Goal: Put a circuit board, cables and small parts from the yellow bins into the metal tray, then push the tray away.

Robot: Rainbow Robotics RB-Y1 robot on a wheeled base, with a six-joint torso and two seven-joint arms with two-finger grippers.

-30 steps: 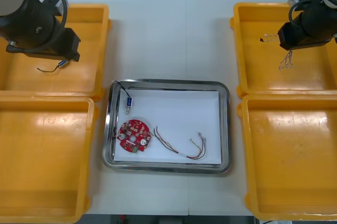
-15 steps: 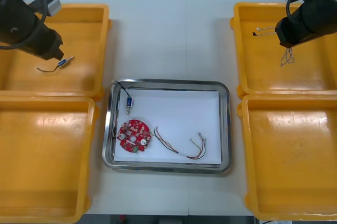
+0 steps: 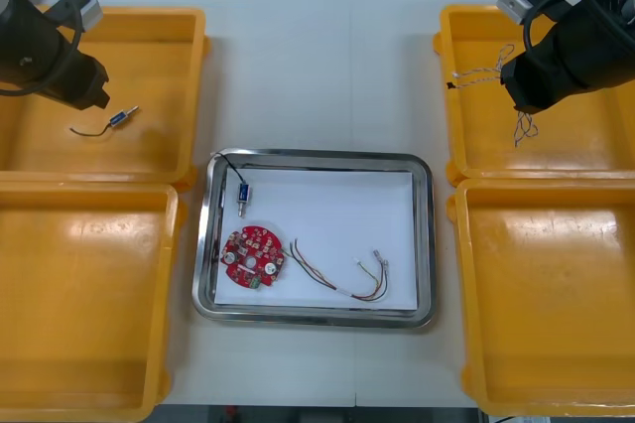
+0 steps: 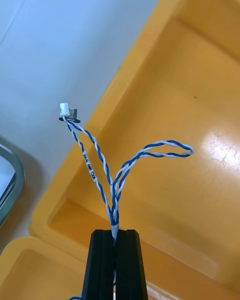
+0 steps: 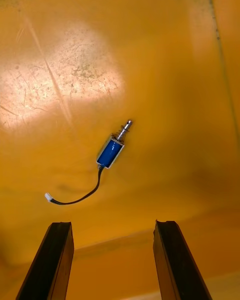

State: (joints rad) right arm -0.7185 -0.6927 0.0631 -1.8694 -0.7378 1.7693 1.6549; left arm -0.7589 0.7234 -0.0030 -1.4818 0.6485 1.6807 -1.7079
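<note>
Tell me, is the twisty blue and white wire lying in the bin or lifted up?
Lifted up. The right tool is shut on the twisted blue and white cable, holding it in the air above the yellow bin.

Light table (image 3: 317, 66), apparently seamed: yellow bins (image 3: 195, 95), metal tray (image 3: 425, 244) between.

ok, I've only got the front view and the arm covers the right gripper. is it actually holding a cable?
Observer: Yes. In the right wrist view the right gripper is shut on the blue and white cable, pinched at the fingertips.
Operator: Snagged on anything?
Observer: Doesn't look like it. Its loop and white connector stick out free past the fingers, over the far right bin rim.
Operator: And the left?
Observer: The left gripper is open over the far left bin, fingers apart above the small part, not touching it.
</note>
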